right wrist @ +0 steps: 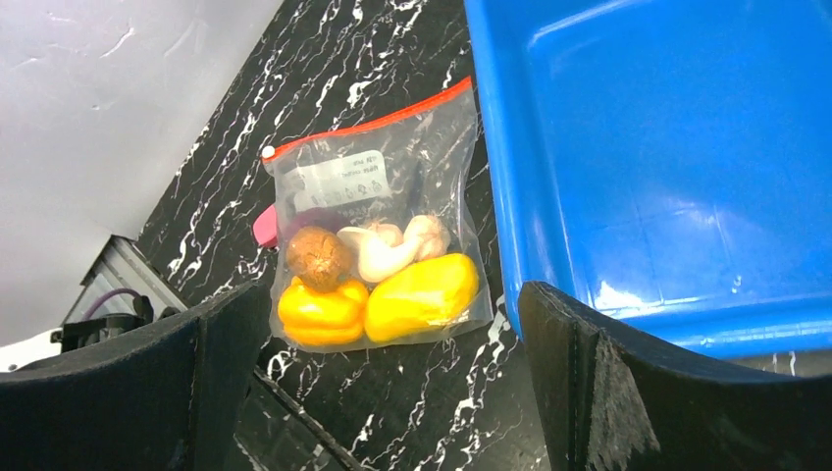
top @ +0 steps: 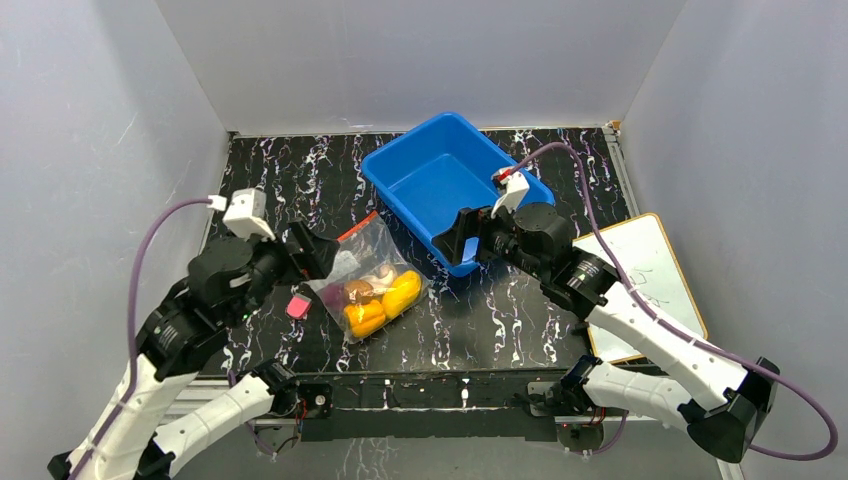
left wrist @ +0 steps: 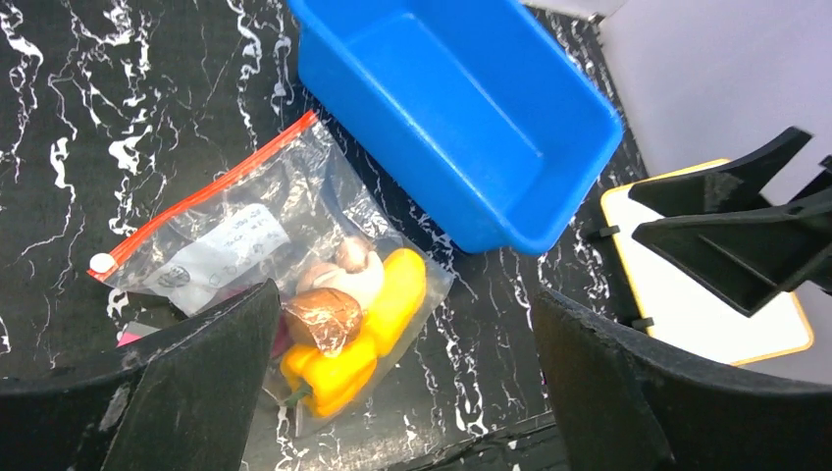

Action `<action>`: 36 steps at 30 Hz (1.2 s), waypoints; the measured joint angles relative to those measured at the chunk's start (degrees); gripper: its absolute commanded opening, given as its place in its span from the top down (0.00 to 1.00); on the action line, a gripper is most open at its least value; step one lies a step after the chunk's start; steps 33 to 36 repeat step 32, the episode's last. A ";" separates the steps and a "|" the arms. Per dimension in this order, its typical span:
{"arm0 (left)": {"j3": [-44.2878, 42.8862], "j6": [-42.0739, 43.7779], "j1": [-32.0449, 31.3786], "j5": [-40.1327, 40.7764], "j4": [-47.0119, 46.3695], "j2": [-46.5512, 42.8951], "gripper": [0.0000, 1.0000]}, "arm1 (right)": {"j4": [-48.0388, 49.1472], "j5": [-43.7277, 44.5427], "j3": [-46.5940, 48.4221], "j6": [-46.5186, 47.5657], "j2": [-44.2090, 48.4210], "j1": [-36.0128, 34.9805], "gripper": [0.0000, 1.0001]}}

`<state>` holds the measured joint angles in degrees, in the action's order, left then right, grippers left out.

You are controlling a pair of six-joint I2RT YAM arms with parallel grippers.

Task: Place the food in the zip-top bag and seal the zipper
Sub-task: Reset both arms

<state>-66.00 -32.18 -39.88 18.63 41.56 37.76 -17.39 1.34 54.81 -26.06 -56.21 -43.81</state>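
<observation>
Lying flat: crinkly clear zip-top bag [right wrist: 365, 162] | rounded glossy food [right wrist: 422, 294] inside | left gripper [left wrist: 404, 294], right gripper [right wrist: 392, 289] spread

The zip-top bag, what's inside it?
Orange-yellow pepper, yellow oval fruit, brown lump, white bits. A purple piece is partly hidden behind the lump; anything underneath cannot be seen.

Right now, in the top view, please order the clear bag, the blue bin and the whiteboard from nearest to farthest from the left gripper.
1. The clear bag: just right of the left gripper, beside its open fingers.
2. The blue bin: farther back and to the right, past the bag.
3. The whiteboard: at the table's right edge, beyond the right arm.
</observation>
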 measured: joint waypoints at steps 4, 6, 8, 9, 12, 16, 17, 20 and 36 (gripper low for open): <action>0.04 -0.26 0.02 -1.16 0.02 -2.36 0.02 | -1.99 0.98 1.36 -2.51 0.37 0.00 0.02; 0.46 -0.39 0.02 -2.23 -0.11 -2.84 0.01 | -2.16 1.27 1.79 -3.65 0.63 0.00 0.02; 1.38 -0.39 0.02 -3.43 -0.72 -3.45 0.02 | -2.29 1.33 1.79 -4.55 0.72 0.00 0.02; 2.34 -0.33 0.02 -4.33 -1.40 -4.13 0.02 | -2.38 1.36 1.79 -5.20 0.72 0.00 0.02; 4.76 -0.31 0.02 -5.84 -2.58 -6.23 0.02 | -2.64 1.55 1.75 -7.02 0.72 0.00 0.02; 6.01 -0.31 0.02 -6.54 -3.08 -7.39 0.02 | -2.89 1.60 1.64 -8.59 0.74 0.00 0.02; 6.12 -0.28 0.02 -6.67 -3.28 -7.37 0.02 | -3.04 1.68 1.64 -8.90 0.79 0.00 0.02; 6.40 0.07 0.02 -7.17 -3.96 -7.19 0.02 | -3.52 1.99 1.64 -9.51 1.16 0.00 0.02; 6.54 1.16 0.02 -6.99 -4.31 -6.08 0.02 | -4.76 4.94 1.70 -9.94 3.72 0.00 0.02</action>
